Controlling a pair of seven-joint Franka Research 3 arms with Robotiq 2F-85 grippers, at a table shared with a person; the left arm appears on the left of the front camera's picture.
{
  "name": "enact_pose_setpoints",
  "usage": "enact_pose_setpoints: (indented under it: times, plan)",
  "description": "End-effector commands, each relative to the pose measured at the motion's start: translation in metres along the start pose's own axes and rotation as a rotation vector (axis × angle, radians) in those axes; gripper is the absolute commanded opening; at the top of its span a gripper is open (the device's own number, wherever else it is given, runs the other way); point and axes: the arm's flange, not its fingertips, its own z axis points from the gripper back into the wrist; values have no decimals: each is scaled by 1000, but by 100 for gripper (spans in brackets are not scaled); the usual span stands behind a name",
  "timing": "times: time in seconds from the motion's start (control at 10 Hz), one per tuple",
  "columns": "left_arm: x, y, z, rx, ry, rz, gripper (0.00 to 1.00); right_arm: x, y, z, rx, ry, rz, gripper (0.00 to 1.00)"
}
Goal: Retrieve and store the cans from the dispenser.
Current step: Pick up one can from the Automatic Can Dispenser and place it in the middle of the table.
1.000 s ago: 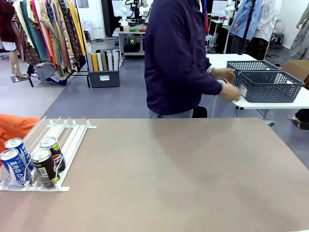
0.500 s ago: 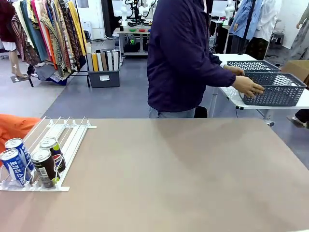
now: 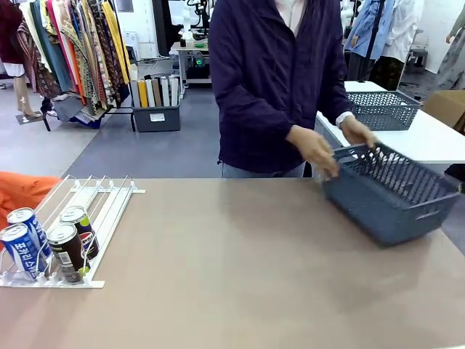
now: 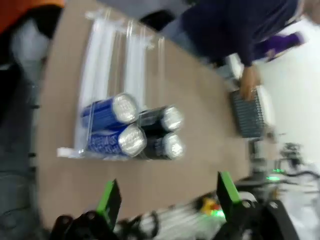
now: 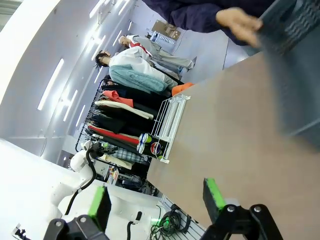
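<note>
We are looking across the brown counter [image 3: 240, 276] at four small aluminium drink cans [image 3: 51, 243] that are standing together at the near end of the flat white and clear plastic dispenser [image 3: 102, 200], on the counter's left side. Two blue-and-white cans [image 3: 23, 247] are sitting in the left lanes and two dark cans [image 3: 71, 243] just beside them, one of these showing a Pepsi logo. The dispenser's rails are running between the lanes and its low front lip is standing right before the cans. An orange cloth [image 3: 22, 190] is lying just behind the dispenser's left edge.

Well apart from the cans, at the far right, a person in a dark jacket [image 3: 272, 80] is holding a dark grey mesh plastic basket [image 3: 392, 196] tilted, with both hands [image 3: 314, 149] gripping its far rim; we cannot tell whether it is touching the counter. A second grey basket [image 3: 381, 109] is sitting on a white table [image 3: 436, 142] behind.

The left jaws are hanging short of the cans, spread wide and gripping nothing. The right jaws are also standing wide apart and empty, facing along the counter.
</note>
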Motion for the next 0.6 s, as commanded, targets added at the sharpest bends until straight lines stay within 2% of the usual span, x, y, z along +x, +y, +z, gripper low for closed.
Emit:
enact_pose_setpoints:
  times: [0.0,0.2,0.3,0.4,0.5]
  plan:
    - [-26,-51,-14,405,205,-234,100,5,3,-2,19,-21,2,100]
    - [-30,-89,-50,451,303,-399,100,5,3,-2,19,-21,2,100]
    - [-33,-99,-73,511,356,-488,100,5,3,-2,19,-21,2,100]
    - [-32,-103,-86,596,352,-510,100,5,3,-2,19,-21,2,100]
    - [-32,-107,-94,575,367,-510,100,5,3,-2,19,-21,2,100]
